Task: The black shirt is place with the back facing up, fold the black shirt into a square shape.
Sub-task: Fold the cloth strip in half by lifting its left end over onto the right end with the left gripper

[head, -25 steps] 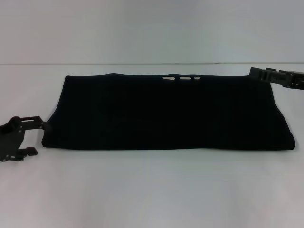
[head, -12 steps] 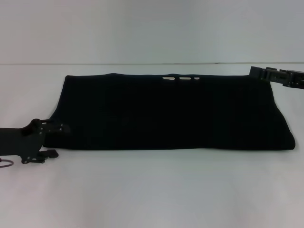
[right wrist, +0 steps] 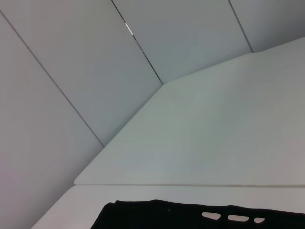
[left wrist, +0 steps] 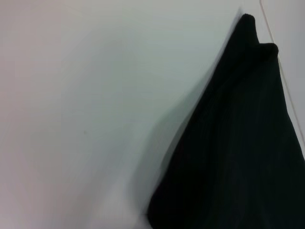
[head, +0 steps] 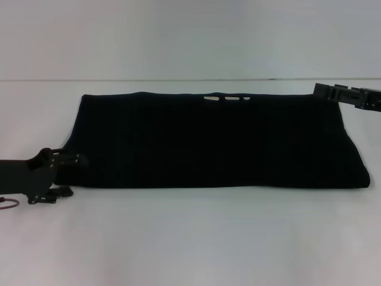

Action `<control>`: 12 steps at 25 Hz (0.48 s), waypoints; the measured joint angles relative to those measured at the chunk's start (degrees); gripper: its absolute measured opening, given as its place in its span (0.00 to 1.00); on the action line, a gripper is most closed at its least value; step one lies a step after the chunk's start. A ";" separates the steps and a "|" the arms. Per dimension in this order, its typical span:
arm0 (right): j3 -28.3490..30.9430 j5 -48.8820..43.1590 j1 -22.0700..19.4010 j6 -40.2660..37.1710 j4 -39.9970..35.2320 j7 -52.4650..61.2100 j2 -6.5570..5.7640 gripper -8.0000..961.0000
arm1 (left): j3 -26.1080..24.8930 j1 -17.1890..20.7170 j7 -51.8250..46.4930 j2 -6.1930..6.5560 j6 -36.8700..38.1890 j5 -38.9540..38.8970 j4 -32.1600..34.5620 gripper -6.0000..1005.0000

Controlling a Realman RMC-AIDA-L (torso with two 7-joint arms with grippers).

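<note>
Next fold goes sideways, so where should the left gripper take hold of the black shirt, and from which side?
Probably its near left corner: the black shirt lies as a wide flat band, and the left gripper is right beside that end. Come in low from the left, sliding under the stacked edge.

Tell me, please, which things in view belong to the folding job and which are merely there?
Part of the job:
- black shirt, folded into a wide band on the table
- left gripper, at the shirt's near left corner
- right gripper, at its far right corner

Merely there:
- white table
- panelled wall behind it
</note>
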 joint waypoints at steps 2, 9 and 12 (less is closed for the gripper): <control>0.00 0.00 0.04 0.00 0.00 0.00 0.00 0.94 | -0.15 -0.05 -0.01 -0.04 -0.45 0.01 -0.21 0.78; 0.00 0.00 0.14 0.11 0.00 0.00 0.00 0.94 | -0.30 -0.30 -0.04 -0.10 -1.57 0.01 -0.60 0.78; 0.00 0.00 0.16 0.12 0.00 0.00 0.00 0.94 | -0.30 -0.36 -0.06 -0.17 -2.45 0.01 -0.73 0.77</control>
